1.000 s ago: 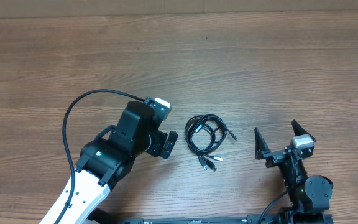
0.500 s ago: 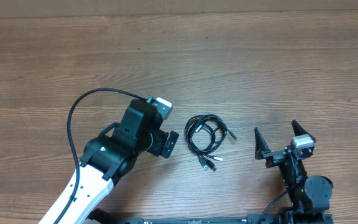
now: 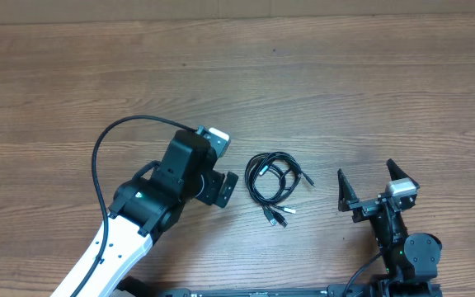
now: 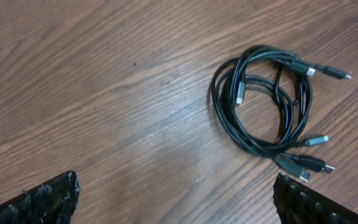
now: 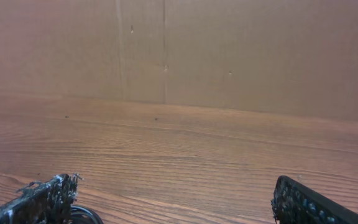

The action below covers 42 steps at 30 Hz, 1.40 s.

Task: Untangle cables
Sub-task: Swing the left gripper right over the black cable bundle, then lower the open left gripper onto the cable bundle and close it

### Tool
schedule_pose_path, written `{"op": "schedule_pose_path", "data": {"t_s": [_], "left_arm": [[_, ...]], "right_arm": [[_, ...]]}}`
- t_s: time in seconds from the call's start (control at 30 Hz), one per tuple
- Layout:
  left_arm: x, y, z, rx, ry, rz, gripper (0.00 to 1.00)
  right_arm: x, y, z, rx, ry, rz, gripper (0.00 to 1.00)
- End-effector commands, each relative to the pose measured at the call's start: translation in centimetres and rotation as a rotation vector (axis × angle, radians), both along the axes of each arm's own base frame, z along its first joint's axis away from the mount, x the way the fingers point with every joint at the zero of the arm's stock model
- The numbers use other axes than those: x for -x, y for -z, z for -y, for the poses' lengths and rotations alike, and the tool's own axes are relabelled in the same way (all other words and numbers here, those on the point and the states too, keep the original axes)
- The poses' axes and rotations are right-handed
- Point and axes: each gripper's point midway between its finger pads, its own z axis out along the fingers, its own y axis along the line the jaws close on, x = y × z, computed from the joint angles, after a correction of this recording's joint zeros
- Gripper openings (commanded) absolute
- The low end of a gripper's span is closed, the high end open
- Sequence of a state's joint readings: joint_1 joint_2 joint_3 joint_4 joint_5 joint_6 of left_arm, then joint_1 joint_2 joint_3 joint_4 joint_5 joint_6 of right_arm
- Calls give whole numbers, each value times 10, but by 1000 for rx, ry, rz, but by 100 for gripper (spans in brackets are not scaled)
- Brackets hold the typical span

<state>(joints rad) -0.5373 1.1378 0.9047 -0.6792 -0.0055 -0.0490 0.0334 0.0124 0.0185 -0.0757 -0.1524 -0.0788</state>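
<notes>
Toward the near edge of the table (image 3: 345, 82), the cables (image 3: 275, 183) lie looped together, strands too overlapped to count, between the left gripper (image 4: 178, 196), mostly hidden under its wrist, and the right gripper (image 3: 365, 171), both wide open, empty.

Matt grained wood table (image 3: 345, 91); smooth glossy black cables (image 4: 263, 106) with metal-tipped plugs
</notes>
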Motion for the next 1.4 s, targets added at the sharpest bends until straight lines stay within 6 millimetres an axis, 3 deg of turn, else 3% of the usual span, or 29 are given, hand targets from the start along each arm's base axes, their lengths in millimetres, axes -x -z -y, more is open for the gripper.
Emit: {"op": "schedule_pose_path", "data": {"t_s": [0.0,0.4,0.67,0.93,1.23,1.37], "left_arm": [[-10,-15,6,13,4,56,100],[-37,-49,19,64,3,173,99],[-62,-47,36,32,15,117,99],[-70,-17,52,14,49,7,99],[-58,43,73,-39,123,-160,100],[-51,61,81,-51,149,-211,100]], "right_arm": [[0,4,-1,-2,-3,-7,100],[0,4,-1,-2,-3,-7,100],[0,4,-1,-2,-3,-7,100],[0,4,-1,-2,-3,-7,100],[0,4,-1,-2,-3,-7,100],[0,4,-1,-2,-3,-7,100]]}}
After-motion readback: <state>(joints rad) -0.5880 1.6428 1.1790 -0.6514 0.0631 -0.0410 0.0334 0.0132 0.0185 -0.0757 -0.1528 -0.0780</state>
